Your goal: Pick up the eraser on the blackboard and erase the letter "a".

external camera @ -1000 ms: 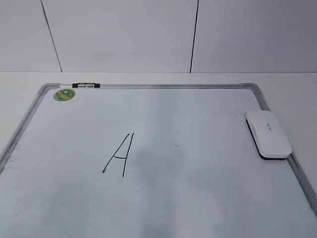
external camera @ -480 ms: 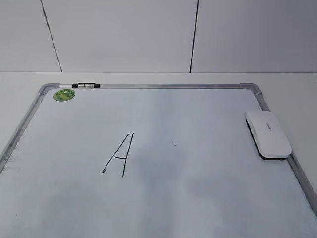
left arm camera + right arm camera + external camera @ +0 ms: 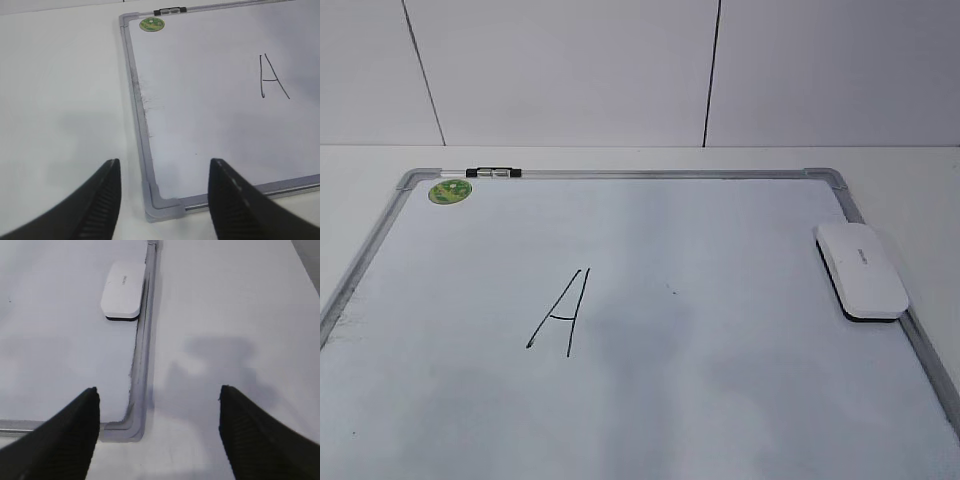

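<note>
The right gripper is hanging with its jaws spread wide and nothing between them, above the near right corner of the blackboard, where the frame is meeting the bare counter. The eraser is lying untouched farther along the board's right edge, just inside the frame, well apart from those jaws. At the near left corner, the left gripper is likewise hovering agape and empty. The only marking showing is the angular letter in mid-board, still fully legible. Across the past second nothing on the board is shifting: eraser, letter and green sticker are sitting exactly where they were. The job appears to be barely under way, with the right arm probably best placed to reach the eraser.
</note>
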Available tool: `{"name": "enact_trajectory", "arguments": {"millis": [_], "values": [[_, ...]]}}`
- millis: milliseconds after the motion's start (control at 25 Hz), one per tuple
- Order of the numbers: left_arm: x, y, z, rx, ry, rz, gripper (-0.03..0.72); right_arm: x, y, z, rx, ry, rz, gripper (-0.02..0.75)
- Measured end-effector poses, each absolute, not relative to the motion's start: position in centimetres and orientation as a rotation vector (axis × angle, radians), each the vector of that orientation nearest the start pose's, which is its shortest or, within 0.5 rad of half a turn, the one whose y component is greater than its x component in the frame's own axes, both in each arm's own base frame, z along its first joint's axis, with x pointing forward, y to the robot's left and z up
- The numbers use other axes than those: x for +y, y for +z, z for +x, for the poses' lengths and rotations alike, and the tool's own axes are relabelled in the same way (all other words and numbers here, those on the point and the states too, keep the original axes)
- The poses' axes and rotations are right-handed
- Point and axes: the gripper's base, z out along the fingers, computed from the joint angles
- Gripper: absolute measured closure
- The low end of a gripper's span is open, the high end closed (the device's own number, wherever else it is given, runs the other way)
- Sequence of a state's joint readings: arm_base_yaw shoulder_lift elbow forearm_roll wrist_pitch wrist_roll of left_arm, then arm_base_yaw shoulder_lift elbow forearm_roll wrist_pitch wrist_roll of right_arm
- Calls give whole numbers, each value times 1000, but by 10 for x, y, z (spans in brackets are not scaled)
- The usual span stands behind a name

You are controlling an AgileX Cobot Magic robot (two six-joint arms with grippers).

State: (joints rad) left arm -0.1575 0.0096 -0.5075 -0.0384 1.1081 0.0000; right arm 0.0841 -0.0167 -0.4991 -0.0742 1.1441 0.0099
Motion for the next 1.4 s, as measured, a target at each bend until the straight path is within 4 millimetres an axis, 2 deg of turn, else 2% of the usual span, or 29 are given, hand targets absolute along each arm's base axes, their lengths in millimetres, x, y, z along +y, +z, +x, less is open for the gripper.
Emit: {"name": "enact_trajectory", "arguments": {"millis": [480,1000,1400], "values": [[-3,276,-6,2094,-63,32,293,-6,270,-11,2110,-115,74,145],[-3,276,-6,2093,-47,4,294,-6,270,-11,2110,-120,79,145],[-3,276,-6,2093,-47,4,327,-6,270,-11,2110,-122,79,146]]}}
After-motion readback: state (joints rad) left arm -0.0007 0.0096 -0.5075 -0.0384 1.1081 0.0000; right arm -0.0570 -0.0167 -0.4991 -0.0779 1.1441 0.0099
